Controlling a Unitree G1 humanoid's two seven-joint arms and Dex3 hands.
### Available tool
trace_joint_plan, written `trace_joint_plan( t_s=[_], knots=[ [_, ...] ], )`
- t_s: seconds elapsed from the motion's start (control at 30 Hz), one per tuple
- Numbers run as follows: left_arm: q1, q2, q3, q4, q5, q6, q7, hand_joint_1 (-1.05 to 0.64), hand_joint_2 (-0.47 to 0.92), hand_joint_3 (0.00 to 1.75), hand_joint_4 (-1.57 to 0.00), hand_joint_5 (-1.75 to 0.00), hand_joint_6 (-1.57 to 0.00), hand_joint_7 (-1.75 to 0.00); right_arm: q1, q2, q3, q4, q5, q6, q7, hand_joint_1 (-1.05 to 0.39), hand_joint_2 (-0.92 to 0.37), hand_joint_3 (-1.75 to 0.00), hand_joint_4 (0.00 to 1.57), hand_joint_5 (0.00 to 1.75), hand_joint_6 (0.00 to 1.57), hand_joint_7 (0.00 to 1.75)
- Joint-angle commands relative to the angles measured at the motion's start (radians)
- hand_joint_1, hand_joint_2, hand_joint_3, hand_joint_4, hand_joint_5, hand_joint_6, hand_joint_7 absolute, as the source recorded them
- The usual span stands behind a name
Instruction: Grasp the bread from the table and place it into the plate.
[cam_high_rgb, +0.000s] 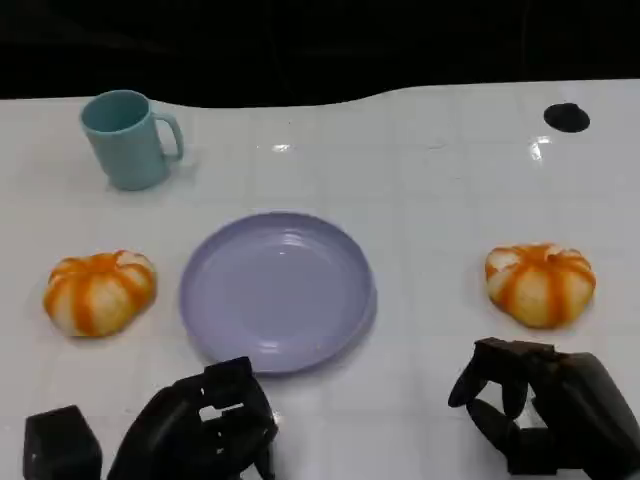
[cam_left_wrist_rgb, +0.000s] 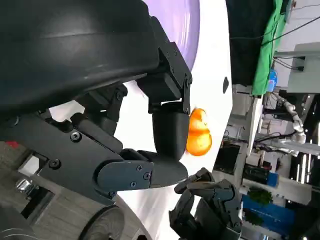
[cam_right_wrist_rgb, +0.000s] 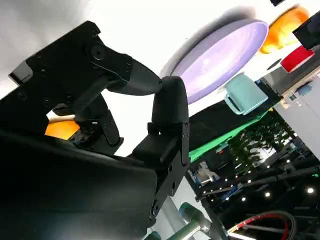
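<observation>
From my head camera, a white table (cam_high_rgb: 430, 180) stretches ahead. A lavender plate (cam_high_rgb: 277, 291) sits at its middle, nothing in it. One orange-and-white striped bread (cam_high_rgb: 99, 291) lies toward the left edge, apart from the plate. A second bread (cam_high_rgb: 540, 284) lies toward the right edge. A teal mug (cam_high_rgb: 127, 139) stands near the far left corner. My left hand (cam_high_rgb: 205, 425) hovers at the near edge, just below the plate, fingers curled loosely, holding nothing. My right hand (cam_high_rgb: 540, 405) hovers at the near edge just before the second bread, fingers bent and closed, holding nothing.

From my left wrist, my own fingers (cam_left_wrist_rgb: 167, 132) hang closed; past them show the plate's rim (cam_left_wrist_rgb: 187, 25), the second bread (cam_left_wrist_rgb: 198, 134) and my right hand (cam_left_wrist_rgb: 205, 207).

From my right wrist, my fingers (cam_right_wrist_rgb: 167, 107) are closed, the second bread (cam_right_wrist_rgb: 62, 129) just behind them. Farther off lie the plate (cam_right_wrist_rgb: 220, 57), the mug (cam_right_wrist_rgb: 245, 95) and the first bread (cam_right_wrist_rgb: 286, 27).
</observation>
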Motion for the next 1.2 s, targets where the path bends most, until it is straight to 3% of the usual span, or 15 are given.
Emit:
trace_joint_plan(
  t_s=[0.03, 0.43, 0.53, 0.7, 0.83, 1.0, 1.07, 1.2],
  knots=[
    [-0.009, 0.014, 0.008, 0.005, -0.001, -0.002, -0.007, -0.59, 0.71, 0.59, -0.78, -1.75, -0.76, -1.42, -0.003, -0.018, -0.007, -0.002, 0.011, -0.003, 0.001, -0.22, -0.48, -1.13, 0.83, 1.75, 0.75, 1.33],
    [-0.006, 0.017, 0.009, 0.001, -0.001, -0.004, -0.009, -0.57, 0.71, 0.59, -0.78, -1.75, -0.76, -1.41, -0.006, -0.014, -0.013, -0.002, 0.019, -0.005, -0.008, -0.21, -0.48, -1.1, 0.84, 1.72, 0.77, 1.26],
    [-0.006, 0.019, 0.01, 0.001, 0.0, -0.006, -0.01, -0.58, 0.71, 0.59, -0.78, -1.75, -0.76, -1.42, -0.014, -0.019, -0.023, -0.003, 0.02, -0.005, -0.02, -0.22, -0.55, -0.92, 0.81, 1.65, 0.81, 1.0],
    [-0.002, 0.024, 0.011, -0.007, -0.001, 0.007, -0.006, -0.59, 0.7, 0.59, -0.78, -1.75, -0.76, -1.42, -0.019, -0.021, -0.047, -0.022, 0.011, 0.025, -0.039, -0.26, -0.63, -0.69, 0.79, 1.31, 0.83, 0.74],
    [-0.002, 0.026, 0.012, -0.005, -0.003, 0.002, -0.011, -0.59, 0.71, 0.59, -0.78, -1.75, -0.76, -1.43, -0.016, -0.025, -0.065, -0.058, 0.003, 0.067, -0.04, -0.29, -0.67, -0.6, 0.67, 1.37, 0.87, 0.53],
    [-0.005, 0.025, 0.014, 0.004, -0.002, -0.007, -0.014, -0.6, 0.71, 0.59, -0.78, -1.75, -0.75, -1.43, -0.016, -0.051, -0.079, -0.103, -0.017, 0.118, -0.03, -0.34, -0.85, -0.22, 0.55, 0.79, 0.84, 0.18],
    [-0.004, 0.024, 0.014, 0.001, -0.001, -0.003, -0.014, -0.6, 0.71, 0.58, -0.78, -1.75, -0.75, -1.43, -0.015, -0.064, -0.086, -0.133, -0.042, 0.158, -0.029, -0.37, -0.9, -0.12, 0.5, 0.65, 0.79, 0.09],
    [-0.002, 0.025, 0.013, -0.002, 0.005, -0.006, -0.013, -0.59, 0.72, 0.58, -0.78, -1.75, -0.75, -1.43, -0.027, -0.099, -0.093, -0.176, -0.114, 0.236, -0.048, -0.42, -0.92, -0.06, 0.4, 0.53, 0.7, 0.01]
  ],
)
